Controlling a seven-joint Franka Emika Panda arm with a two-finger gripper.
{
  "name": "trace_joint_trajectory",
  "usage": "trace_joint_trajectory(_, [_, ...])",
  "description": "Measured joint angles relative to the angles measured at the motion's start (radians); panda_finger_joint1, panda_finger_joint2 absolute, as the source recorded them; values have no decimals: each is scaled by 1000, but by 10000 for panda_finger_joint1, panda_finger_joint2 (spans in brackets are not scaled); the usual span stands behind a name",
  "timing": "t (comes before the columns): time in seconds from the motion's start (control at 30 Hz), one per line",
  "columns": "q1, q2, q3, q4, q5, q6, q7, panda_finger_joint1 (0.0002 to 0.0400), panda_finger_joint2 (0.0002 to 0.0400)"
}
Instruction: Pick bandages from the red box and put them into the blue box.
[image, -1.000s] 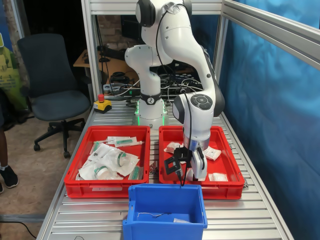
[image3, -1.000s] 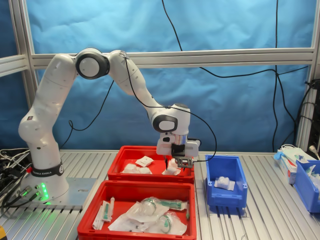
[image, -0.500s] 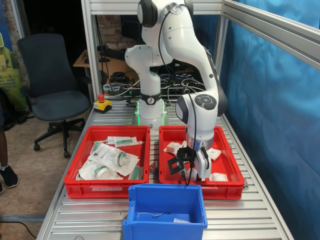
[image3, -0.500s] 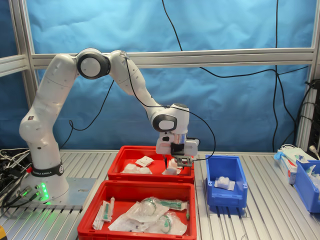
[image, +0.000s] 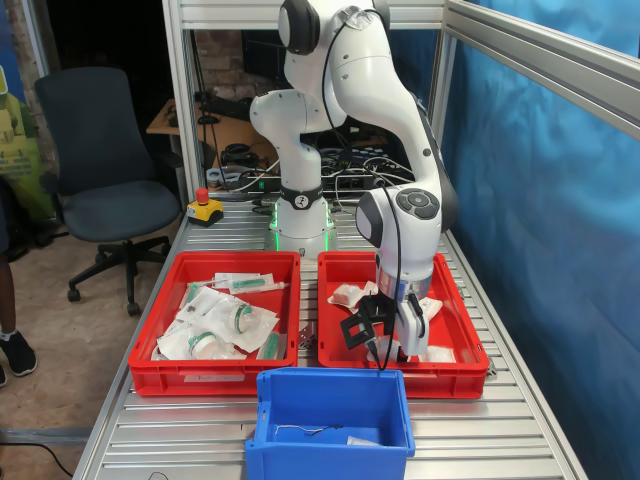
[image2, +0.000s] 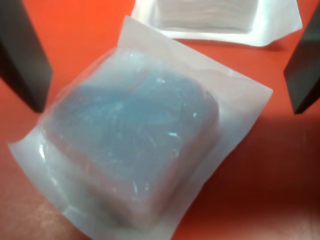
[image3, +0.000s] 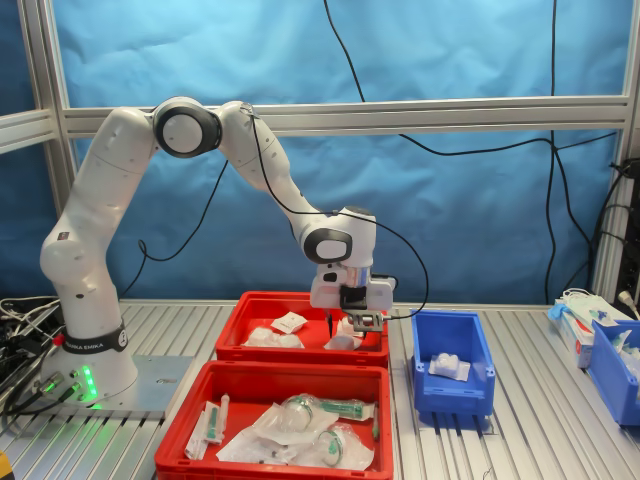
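The red box holds several white bandages, such as those near its back left and front right. My gripper hangs low inside it, near the front rim. In the wrist view the gripper is open. Its dark fingers stand on either side of one puffy bandage lying on the red floor, apart from it. Another packet lies just beyond. In the second exterior view the gripper is over the red box. The blue box holds a packet.
The twin red crate of clear green-marked packs sits beside the red box. A red stop button stands behind it, near the arm's base. Another blue bin and a white carton are at the second exterior view's right.
My gripper has moved toward the first exterior view's right and nearer the red box's front rim. It stays open and the packets have not moved.
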Motion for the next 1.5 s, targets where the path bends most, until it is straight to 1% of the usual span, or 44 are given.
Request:
trace_joint_trajectory(0.53, [49, 6, -42, -9, 0, 26, 0, 400, 400])
trace_joint_trajectory(0.73, [59, 14, -59, -9, 0, 33, 0, 400, 400])
trace_joint_trajectory(1.1, [64, 26, -80, -9, 0, 38, 0, 400, 400])
trace_joint_trajectory(1.5, [66, 31, -87, -9, 0, 41, 0, 400, 400])
